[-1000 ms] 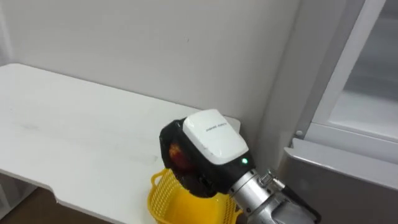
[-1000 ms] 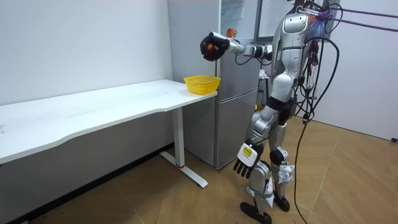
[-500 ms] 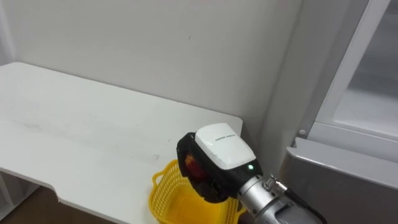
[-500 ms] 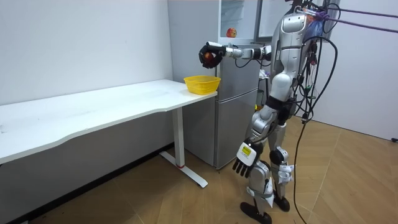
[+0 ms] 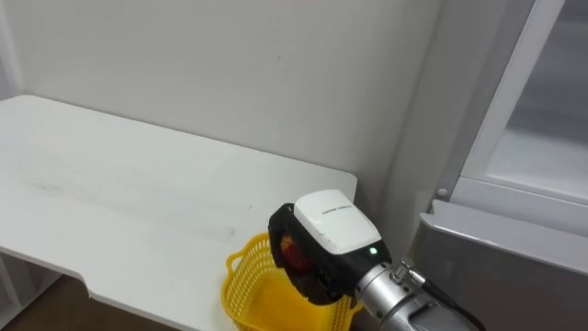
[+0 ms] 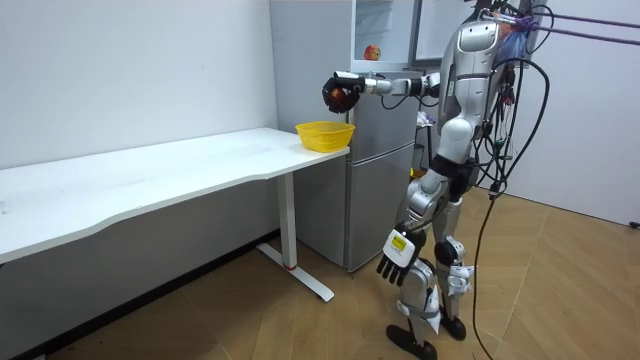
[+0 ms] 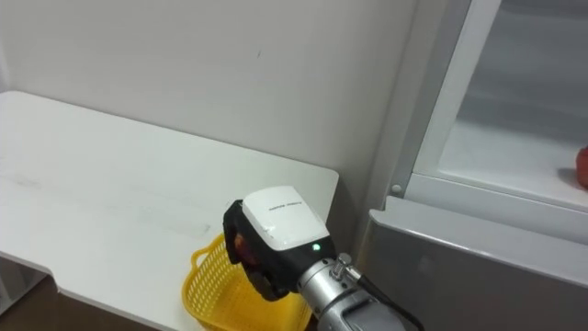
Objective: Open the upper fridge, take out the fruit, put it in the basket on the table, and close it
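Note:
My right hand (image 5: pixel 335 230) is shut on a red round fruit (image 5: pixel 287 246), which peeks out under the dark fingers. It hovers just above a yellow mesh basket (image 5: pixel 250 296) at the table's end beside the fridge. In the room view the right arm reaches out level from the shoulder, with the hand (image 6: pixel 342 92) above the basket (image 6: pixel 325 134). A second red fruit (image 6: pixel 372 52) lies on the shelf of the open upper fridge and peeks in at the right eye view's edge (image 7: pixel 582 165). My left hand (image 6: pixel 397 255) hangs low at my side with relaxed fingers.
The long white table (image 5: pixel 138 211) runs along the wall to my left. The grey fridge (image 6: pixel 385 200) stands right beside the table's end, its upper door open. I stand on the wooden floor facing the table's end.
My right hand with the fruit has come down and a little nearer, from chest height above the table's end to just over the basket. The left hand has stayed put.

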You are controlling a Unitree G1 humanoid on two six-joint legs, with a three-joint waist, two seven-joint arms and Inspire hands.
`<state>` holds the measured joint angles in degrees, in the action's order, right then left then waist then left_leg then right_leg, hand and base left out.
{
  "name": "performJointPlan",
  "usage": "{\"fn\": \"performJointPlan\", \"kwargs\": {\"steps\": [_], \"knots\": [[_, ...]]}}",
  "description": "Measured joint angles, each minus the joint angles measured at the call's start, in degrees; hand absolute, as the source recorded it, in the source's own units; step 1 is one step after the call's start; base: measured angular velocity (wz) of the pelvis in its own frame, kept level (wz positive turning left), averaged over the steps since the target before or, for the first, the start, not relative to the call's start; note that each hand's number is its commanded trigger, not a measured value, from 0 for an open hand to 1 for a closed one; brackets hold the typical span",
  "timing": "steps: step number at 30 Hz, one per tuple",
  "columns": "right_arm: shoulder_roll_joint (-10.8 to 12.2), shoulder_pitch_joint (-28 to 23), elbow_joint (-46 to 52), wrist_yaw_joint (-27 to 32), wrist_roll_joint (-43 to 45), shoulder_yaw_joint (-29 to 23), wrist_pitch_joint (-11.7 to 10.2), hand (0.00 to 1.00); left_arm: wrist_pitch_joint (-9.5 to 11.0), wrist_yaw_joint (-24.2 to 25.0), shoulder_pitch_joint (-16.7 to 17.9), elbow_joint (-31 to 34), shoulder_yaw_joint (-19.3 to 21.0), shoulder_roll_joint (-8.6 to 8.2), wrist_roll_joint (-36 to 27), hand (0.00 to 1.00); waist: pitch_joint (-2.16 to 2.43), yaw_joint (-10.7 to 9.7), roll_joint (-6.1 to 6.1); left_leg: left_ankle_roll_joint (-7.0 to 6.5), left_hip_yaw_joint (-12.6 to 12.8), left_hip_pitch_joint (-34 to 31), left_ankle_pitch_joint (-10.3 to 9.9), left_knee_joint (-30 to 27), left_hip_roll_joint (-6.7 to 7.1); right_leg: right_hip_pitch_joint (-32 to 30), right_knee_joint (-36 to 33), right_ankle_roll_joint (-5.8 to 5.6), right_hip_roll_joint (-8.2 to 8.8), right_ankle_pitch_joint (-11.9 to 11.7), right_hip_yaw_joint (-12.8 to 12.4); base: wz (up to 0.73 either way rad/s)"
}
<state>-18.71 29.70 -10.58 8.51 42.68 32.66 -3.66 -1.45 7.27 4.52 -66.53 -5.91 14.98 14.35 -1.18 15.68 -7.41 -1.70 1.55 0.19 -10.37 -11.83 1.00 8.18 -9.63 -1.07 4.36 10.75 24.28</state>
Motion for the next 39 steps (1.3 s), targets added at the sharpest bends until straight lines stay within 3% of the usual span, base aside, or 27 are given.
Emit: {"fn": "performJointPlan", "kwargs": {"steps": [39], "knots": [[0.06, -0.06, -1.17, 0.05, -0.77, -0.04, 0.02, 0.0, -0.02, -0.62, -0.01, 0.01, 0.02, -0.36, 0.15, 0.0, 0.17, 0.06, 0.25, -0.01, 0.1, 0.04, 0.01, 0.02, -0.01, 0.02, 0.0, 0.0, -0.03, 0.0, -0.12, 0.0]]}}
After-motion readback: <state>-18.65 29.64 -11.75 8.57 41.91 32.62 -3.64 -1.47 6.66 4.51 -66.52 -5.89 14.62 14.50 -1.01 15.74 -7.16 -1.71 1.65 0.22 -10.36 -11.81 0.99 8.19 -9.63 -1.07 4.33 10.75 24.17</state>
